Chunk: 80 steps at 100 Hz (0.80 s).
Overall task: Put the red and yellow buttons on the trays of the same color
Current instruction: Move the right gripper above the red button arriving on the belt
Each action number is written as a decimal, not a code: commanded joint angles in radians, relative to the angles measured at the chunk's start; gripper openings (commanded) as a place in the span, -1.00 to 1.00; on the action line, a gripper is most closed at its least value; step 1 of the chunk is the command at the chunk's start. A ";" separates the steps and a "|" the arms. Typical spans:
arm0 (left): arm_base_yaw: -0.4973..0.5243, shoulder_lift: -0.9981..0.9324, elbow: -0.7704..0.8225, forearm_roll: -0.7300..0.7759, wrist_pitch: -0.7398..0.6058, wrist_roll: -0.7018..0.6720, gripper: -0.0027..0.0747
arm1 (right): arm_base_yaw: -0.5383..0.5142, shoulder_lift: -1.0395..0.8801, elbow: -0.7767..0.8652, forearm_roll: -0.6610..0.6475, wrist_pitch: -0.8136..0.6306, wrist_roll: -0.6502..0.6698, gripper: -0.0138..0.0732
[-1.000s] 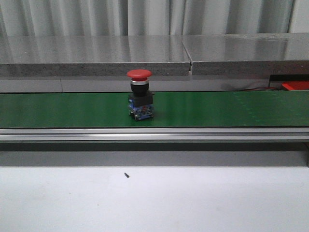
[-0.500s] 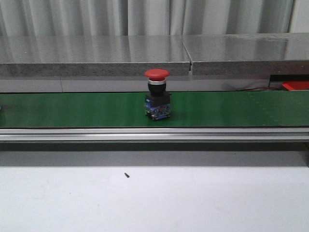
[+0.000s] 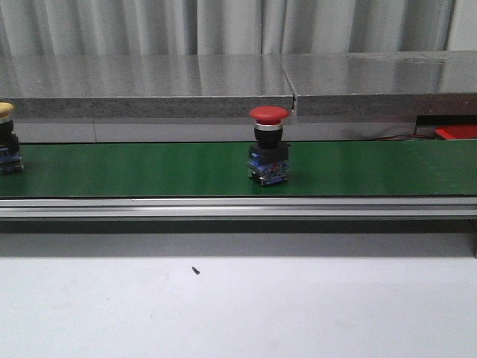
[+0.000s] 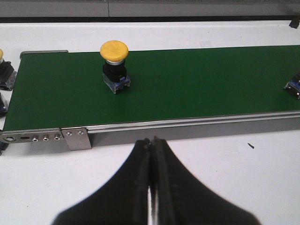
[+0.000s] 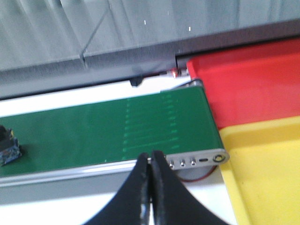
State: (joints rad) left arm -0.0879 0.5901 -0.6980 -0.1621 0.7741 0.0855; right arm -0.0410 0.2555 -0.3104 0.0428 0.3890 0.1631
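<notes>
Front view: red mushroom-head button [image 3: 268, 155] rides green conveyor belt [image 3: 134, 170]; left gripper [image 4: 151, 145] and right gripper [image 5: 150, 161], both closed empty, risk missing it.

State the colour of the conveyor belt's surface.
Green; the conveyor belt shows best in the front view.

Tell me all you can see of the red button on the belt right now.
The red button stands upright on the green conveyor belt, near the middle of the front view. It has a red mushroom cap, a silver collar, a black body and a blue base with small contacts. Only the belt touches it; no gripper is near it.
</notes>
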 commanded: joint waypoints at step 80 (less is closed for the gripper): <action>-0.006 -0.001 -0.026 -0.016 -0.076 -0.011 -0.98 | 0.194 0.787 -0.678 0.005 0.328 -0.210 0.28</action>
State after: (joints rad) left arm -0.0879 0.5878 -0.6974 -0.1621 0.7702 0.0839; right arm 0.1209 0.9794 -0.8994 0.0428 0.7219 -0.0319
